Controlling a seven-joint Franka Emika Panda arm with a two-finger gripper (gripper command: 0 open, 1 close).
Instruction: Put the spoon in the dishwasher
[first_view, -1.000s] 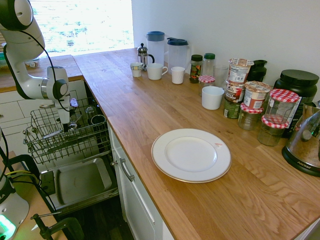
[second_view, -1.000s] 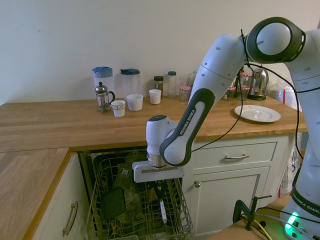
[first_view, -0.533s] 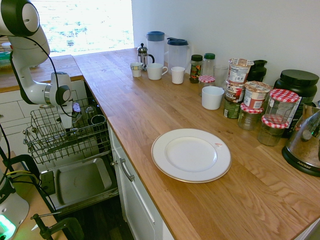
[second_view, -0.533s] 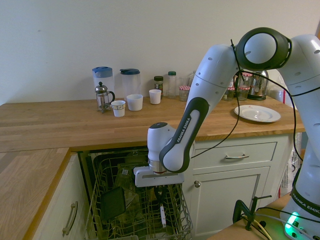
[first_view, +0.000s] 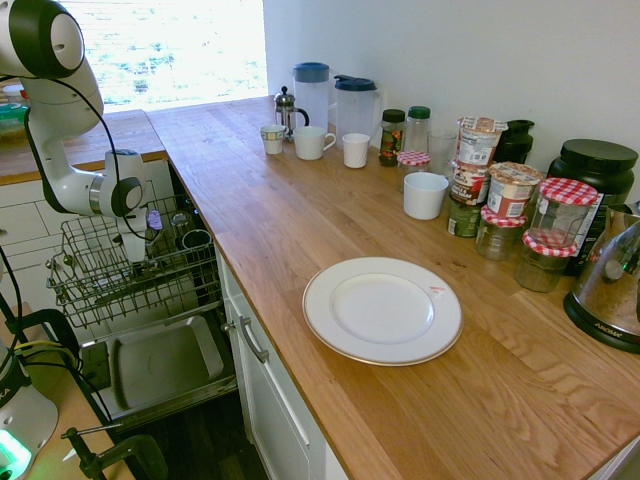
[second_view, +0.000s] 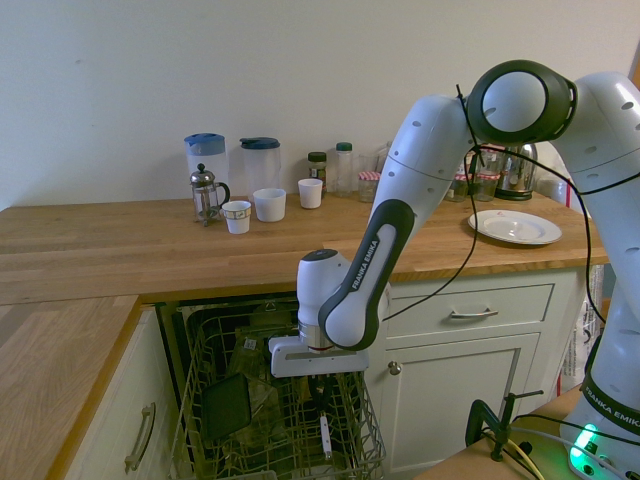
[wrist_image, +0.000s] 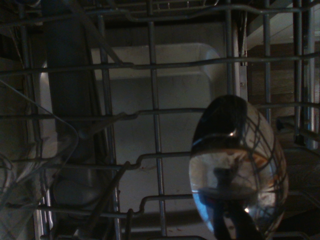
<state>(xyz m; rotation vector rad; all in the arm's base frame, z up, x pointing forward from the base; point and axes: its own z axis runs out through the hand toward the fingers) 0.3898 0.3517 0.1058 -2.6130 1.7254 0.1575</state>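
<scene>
the spoon (wrist_image: 239, 167) shows in the wrist view, its smooth oval metal bowl shiny with reflections, above the thin crossing wires of the rack (first_view: 95, 302). the exterior views do not show whether it is gripped. the dishwasher (first_view: 165, 365) has a grey inner door panel with a rounded recess. the arm (second_view: 412, 195) bends down past the counter's edge, its gripper (first_view: 138, 256) pointing downward at the rack with the fingers closed together. in the rack sit a dark, flat, rounded-corner piece (second_view: 226, 407) and a utensil with a pale handle (second_view: 326, 437), near the gripper. a clear, curved-edged item (wrist_image: 40, 142) is beside the spoon in the wrist view. a smooth white plate (first_view: 382, 310) lies on the wooden counter (first_view: 250, 215)
</scene>
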